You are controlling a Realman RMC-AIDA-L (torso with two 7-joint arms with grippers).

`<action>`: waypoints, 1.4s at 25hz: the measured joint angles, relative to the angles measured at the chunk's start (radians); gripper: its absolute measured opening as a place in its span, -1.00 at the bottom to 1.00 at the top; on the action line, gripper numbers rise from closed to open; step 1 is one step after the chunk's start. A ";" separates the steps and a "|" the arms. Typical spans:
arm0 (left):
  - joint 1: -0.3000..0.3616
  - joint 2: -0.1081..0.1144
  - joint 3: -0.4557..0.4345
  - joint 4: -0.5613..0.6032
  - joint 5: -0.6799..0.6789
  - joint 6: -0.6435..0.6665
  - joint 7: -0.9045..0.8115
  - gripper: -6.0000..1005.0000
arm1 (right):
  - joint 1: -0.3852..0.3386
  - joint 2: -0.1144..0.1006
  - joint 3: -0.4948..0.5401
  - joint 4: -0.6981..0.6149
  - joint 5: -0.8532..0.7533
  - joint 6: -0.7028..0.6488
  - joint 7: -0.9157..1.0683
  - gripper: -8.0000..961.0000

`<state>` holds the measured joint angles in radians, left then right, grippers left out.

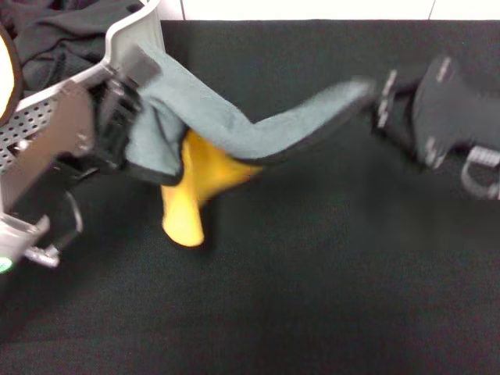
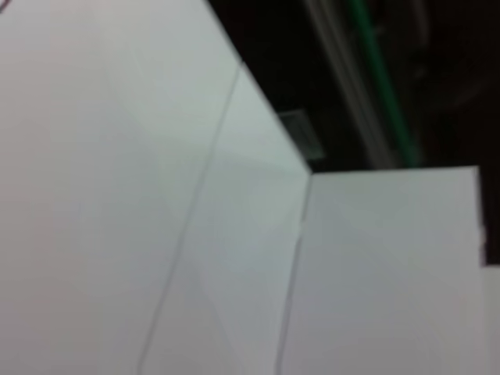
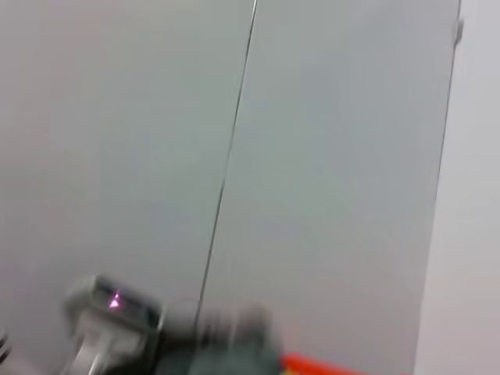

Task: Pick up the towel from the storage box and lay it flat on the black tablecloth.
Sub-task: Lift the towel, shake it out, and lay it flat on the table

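Both arms are up over the table, and the fluffy square towel [image 1: 234, 129], grey face up and yellow face sagging beneath, hangs stretched between them above the large matte black tablecloth [image 1: 328, 273]. The left gripper [image 1: 125, 117] is clamped on one end, right beside the rim of the light grey perforated plastic storage box [image 1: 129, 31]. The right gripper [image 1: 379, 98] pinches the opposite corner, out on the far side. A yellow fold droops down toward the black tablecloth in the middle.
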<state>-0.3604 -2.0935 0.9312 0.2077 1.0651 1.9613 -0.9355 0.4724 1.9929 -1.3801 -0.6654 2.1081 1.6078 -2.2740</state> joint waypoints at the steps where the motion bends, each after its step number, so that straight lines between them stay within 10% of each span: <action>1: -0.005 -0.004 0.000 -0.040 0.031 -0.064 0.033 -0.95 | 0.004 -0.005 0.023 -0.042 -0.001 -0.001 0.035 -0.97; 17: -0.132 -0.014 0.076 -0.235 0.120 -0.328 0.307 -0.88 | 0.173 0.014 0.229 -0.369 -0.123 -0.185 0.324 -0.97; 28: -0.157 -0.014 0.066 -0.305 0.085 -0.297 0.510 -0.12 | 0.193 0.028 0.175 -0.414 -0.143 -0.336 0.350 -0.97; 31: -0.189 -0.014 0.066 -0.346 0.086 -0.275 0.579 0.35 | 0.200 0.030 0.125 -0.419 -0.142 -0.404 0.344 -0.96; 35: -0.227 -0.014 0.064 -0.398 0.095 -0.247 0.678 0.39 | 0.225 0.035 0.087 -0.411 -0.121 -0.482 0.336 -0.96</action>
<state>-0.5873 -2.1077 0.9951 -0.1900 1.1604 1.7141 -0.2577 0.6969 2.0277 -1.2933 -1.0765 1.9870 1.1259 -1.9376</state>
